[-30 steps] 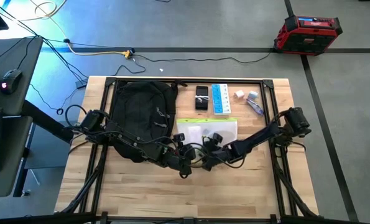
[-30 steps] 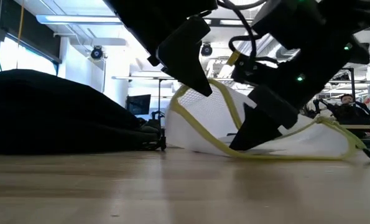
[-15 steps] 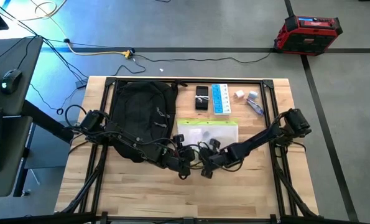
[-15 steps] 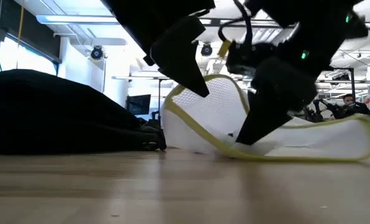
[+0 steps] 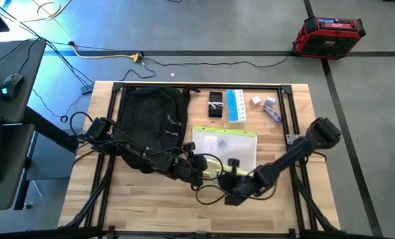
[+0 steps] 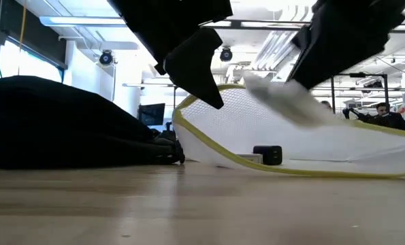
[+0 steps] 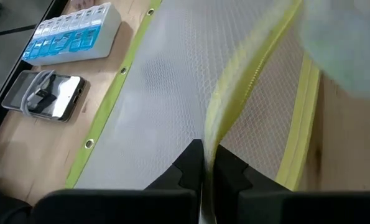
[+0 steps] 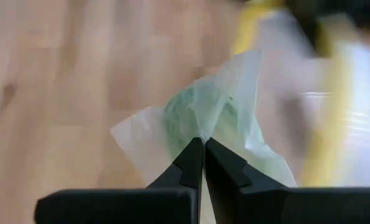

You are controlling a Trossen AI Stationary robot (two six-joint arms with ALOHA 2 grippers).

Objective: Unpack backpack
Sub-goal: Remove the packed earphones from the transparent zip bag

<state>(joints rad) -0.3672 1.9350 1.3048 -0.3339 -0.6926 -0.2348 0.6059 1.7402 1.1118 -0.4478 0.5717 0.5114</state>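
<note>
The black backpack (image 5: 151,123) lies flat at the table's far left, with no gripper on it. Beside it lies a white mesh pouch (image 5: 225,145) with yellow-green trim; its near edge is raised and its far part rests on the table. My left gripper (image 5: 200,170) is shut on that raised edge. My right gripper (image 5: 232,186), near the table's front, is shut on a translucent plastic packet (image 8: 200,115) with green inside, held clear of the pouch. A small black object (image 6: 267,155) lies inside the pouch. My left gripper pinches the pouch's yellow-green zipper edge (image 7: 211,127) between its two fingers, slanting down from the table's left. That edge is lifted off the table while the rest of the pouch lies flat. My right gripper pinches the packet's crumpled edge (image 8: 202,132) between its two fingers, slanting downward. The packet (image 6: 284,99) hangs clear above the table.
A phone with a cable (image 5: 215,103), a blue-and-white pill organiser (image 5: 236,105) and small items (image 5: 265,105) lie along the far edge. A black frame (image 5: 287,99) rings the table. Bare wood (image 5: 157,206) shows along the near edge.
My right gripper has shut on the packet inside the pouch, then pulled back up and toward the table's near edge, drawing the packet out. My left gripper has kept hold of the pouch's edge, and the pouch's mouth now gapes wider.
</note>
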